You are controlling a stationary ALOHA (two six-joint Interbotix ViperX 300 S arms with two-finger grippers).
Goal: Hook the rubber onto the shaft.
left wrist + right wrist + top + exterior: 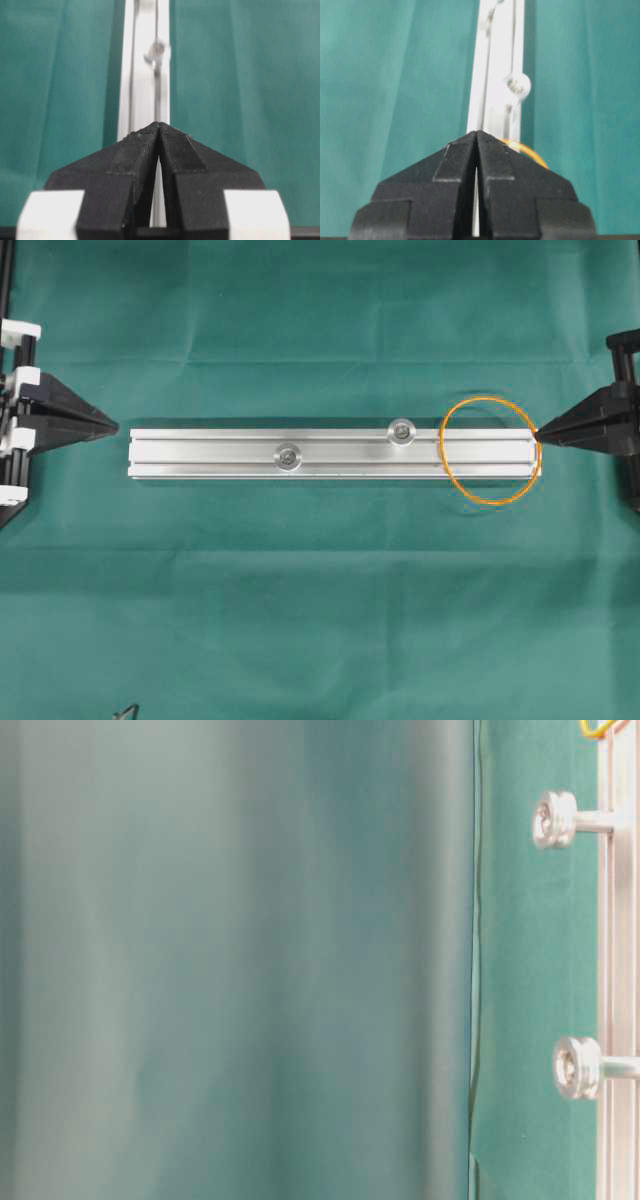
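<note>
A green cloth covered the whole bench, creased in a few long folds. On it, running left to right in the overhead view, lay a long silver rail with grooves along its length. Two arms came in from the sides, each aimed at one end of the rail. The left gripper stood a little apart from the rail's left end, its black fingers pressed tip to tip with nothing between them. The right gripper had its point just at the rail's right end, and its fingers were closed on the edge of the rubber.

The rubber, a thin orange loop, was held up in the air over the right end of the rail by the right gripper's tip and hooked on nothing. Two small silver shafts rose from the rail: one near the loop but clear of it, the other nearer the middle.
</note>
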